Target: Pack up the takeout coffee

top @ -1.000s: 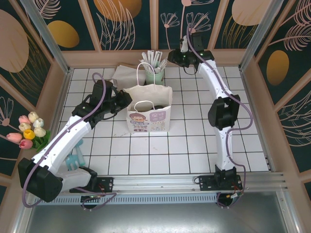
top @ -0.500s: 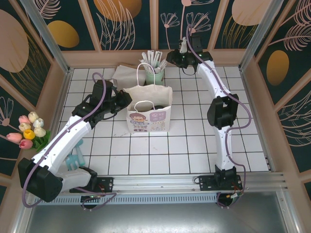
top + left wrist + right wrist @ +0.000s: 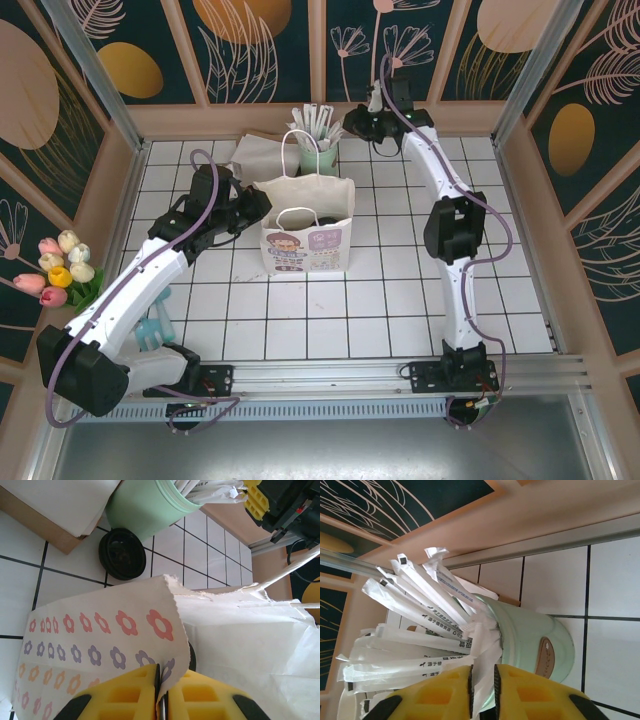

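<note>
Bag one, holder one, black lid beside it one

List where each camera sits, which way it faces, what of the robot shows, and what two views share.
Top external: above and behind the bases, looking down on the tiled table; left arm and right arm show.
Left wrist: on that arm, looking down past the left gripper, shut on the paper bag rim; black lid beyond.
Right wrist: on that arm, facing the back wall; right gripper pinches a wrapped stick.
Shared: both wrist views show the mint holder.
</note>
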`<state>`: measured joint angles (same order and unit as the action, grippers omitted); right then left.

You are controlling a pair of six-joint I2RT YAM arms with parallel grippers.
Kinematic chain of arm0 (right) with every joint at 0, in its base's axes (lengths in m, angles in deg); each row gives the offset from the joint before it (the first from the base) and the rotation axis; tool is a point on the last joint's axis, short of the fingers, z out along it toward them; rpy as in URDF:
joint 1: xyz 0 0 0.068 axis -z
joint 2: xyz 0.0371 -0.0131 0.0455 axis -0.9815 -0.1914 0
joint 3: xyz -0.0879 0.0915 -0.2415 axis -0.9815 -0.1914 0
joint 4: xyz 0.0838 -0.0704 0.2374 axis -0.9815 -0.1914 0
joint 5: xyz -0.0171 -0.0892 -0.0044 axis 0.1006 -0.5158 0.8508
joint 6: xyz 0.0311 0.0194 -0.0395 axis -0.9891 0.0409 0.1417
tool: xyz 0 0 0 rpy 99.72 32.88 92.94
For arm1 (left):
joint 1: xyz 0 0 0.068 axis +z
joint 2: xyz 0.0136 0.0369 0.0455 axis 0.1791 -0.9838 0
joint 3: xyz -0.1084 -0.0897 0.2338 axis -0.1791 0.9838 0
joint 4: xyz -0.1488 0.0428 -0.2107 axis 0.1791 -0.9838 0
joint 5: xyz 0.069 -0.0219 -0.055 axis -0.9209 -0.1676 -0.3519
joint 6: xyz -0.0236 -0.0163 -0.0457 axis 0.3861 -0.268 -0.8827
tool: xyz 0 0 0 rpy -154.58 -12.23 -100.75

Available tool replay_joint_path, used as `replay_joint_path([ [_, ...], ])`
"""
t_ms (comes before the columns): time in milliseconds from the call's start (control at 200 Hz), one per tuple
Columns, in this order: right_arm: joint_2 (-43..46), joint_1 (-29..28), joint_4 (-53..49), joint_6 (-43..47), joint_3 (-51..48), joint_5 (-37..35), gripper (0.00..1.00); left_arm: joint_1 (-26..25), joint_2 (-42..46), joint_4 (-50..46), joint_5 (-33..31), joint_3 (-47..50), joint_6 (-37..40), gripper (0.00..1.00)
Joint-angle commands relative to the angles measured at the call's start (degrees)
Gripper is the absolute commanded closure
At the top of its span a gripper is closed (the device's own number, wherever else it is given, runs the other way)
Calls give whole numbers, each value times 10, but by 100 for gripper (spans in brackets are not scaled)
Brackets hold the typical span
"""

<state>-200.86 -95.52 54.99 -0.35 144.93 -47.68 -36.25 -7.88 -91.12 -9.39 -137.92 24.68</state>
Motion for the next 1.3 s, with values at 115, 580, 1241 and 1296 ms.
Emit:
replay_joint_path([
  [115, 15, -6, 9, 15, 33, -19, 96, 0, -2, -15, -5, 2, 13, 87],
  [580, 84, -26, 18, 58, 16, -48, 100, 0, -7, -10, 0, 2, 16, 88],
  [1241, 318, -52, 13, 237, -106, -77, 100, 0, -4, 21, -3, 16, 7, 93],
  [1296, 352, -61, 5, 242, -126, -89, 100, 0, -3, 23, -2, 19, 7, 94],
])
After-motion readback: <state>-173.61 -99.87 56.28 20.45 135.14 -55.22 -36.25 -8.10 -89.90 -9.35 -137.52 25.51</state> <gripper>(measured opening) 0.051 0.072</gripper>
